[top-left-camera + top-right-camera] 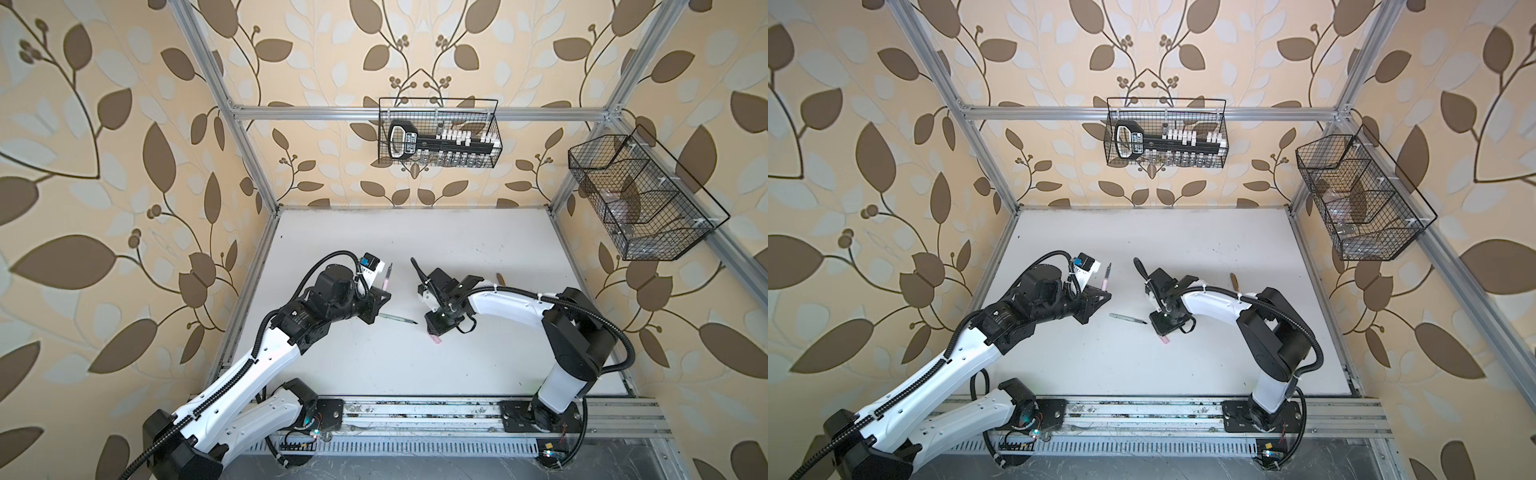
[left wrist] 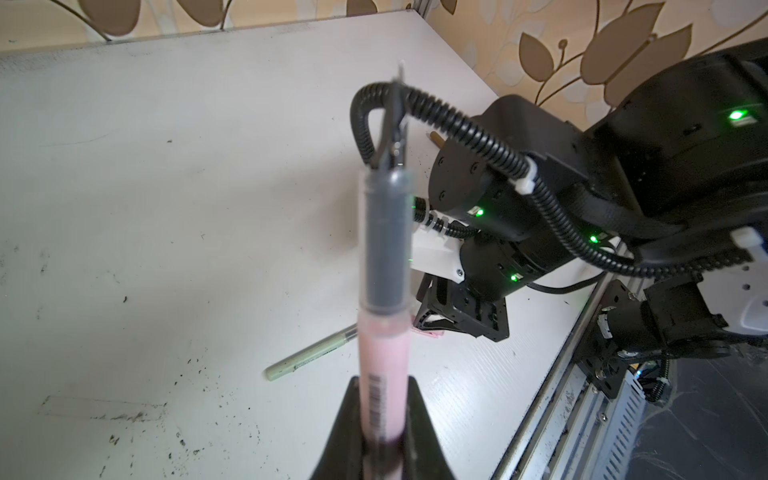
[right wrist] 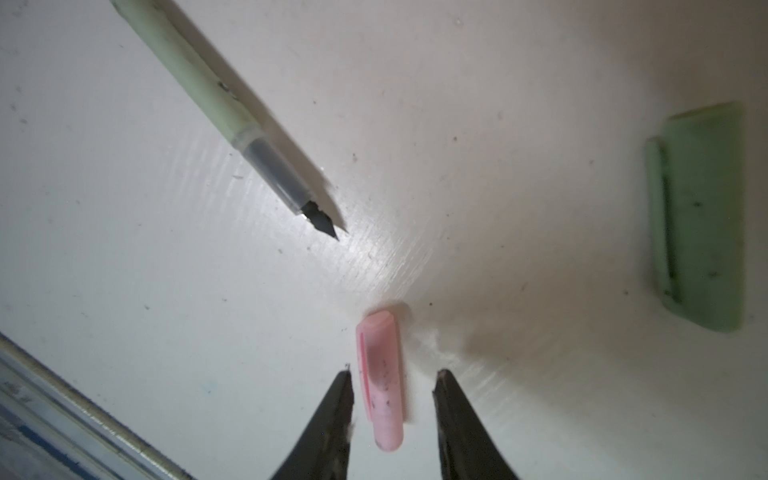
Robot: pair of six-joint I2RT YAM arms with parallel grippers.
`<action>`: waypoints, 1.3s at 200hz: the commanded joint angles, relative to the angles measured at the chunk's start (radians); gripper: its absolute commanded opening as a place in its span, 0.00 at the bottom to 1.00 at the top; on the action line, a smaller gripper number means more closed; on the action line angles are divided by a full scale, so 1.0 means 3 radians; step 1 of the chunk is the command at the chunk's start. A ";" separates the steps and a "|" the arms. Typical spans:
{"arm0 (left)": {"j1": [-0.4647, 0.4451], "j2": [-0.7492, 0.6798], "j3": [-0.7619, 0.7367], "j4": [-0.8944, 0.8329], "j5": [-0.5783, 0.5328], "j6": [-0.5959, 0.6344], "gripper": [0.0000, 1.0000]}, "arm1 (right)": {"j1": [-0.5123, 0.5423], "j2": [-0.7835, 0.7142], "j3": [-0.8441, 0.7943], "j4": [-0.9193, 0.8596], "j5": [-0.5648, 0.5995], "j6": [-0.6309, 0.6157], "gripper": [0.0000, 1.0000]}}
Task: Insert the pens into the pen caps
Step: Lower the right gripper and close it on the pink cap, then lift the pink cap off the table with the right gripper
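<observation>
While the left gripper point(image 2: 384, 388) is clamping the pink pen point(image 2: 383, 349) aloft, the right gripper point(image 3: 393, 373) is straddling, jaws open, the pink cap point(image 3: 380, 403) lying on the table point(image 3: 124, 249): light, probably slippery, best pinched mid-length.

My right gripper point(image 3: 395, 373) stands with jaws parted either side of the pink cap point(image 3: 380, 386), with a thin strip of bare table point(image 3: 540, 124) showing on each side. The green pen point(image 3: 232, 108) lies slantwise near ahead, nib toward my fingers. The green cap point(image 3: 702, 216) sits well apart on the other flank, and the table between them is free. My left gripper point(image 2: 383, 386), clamped on the pink pen point(image 2: 384, 353), has the right arm's cable loop point(image 2: 465, 124) near the nib.
</observation>
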 commanded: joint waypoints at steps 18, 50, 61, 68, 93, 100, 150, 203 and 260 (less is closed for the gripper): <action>-0.0031 -0.0001 0.0148 0.0009 0.0114 0.0042 0.00 | -0.0075 -0.0046 0.0010 -0.0129 -0.0062 -0.0036 0.36; -0.0032 0.0008 0.0147 0.0015 0.0141 0.0042 0.00 | 0.0031 0.0177 0.0147 -0.0290 -0.0080 -0.0240 0.36; -0.0032 0.0008 0.0152 0.0010 0.0151 0.0042 0.00 | 0.0048 0.0249 0.0174 -0.0296 -0.0134 -0.0258 0.36; -0.0034 0.0008 0.0152 0.0004 0.0159 0.0042 0.00 | 0.0053 0.0290 0.0189 -0.0296 -0.0178 -0.0267 0.36; -0.0031 0.0008 0.0155 0.0005 0.0167 0.0047 0.00 | 0.0071 0.0390 0.0268 -0.0320 -0.0164 -0.0296 0.35; -0.0035 0.0008 0.0155 -0.0005 0.0172 0.0047 0.00 | 0.0068 0.0403 0.0285 -0.0331 -0.0146 -0.0302 0.35; -0.0039 0.0005 0.0148 0.0002 0.0162 0.0053 0.00 | 0.0018 0.0424 0.0336 -0.0359 -0.0123 -0.0335 0.33; -0.0041 0.0012 0.0142 0.0005 0.0172 0.0052 0.00 | 0.0007 0.0473 0.0331 -0.0352 -0.0165 -0.0363 0.29; -0.0050 0.0038 0.0152 0.0004 0.0187 0.0067 0.00 | 0.0033 0.0508 0.0321 -0.0367 -0.0087 -0.0358 0.24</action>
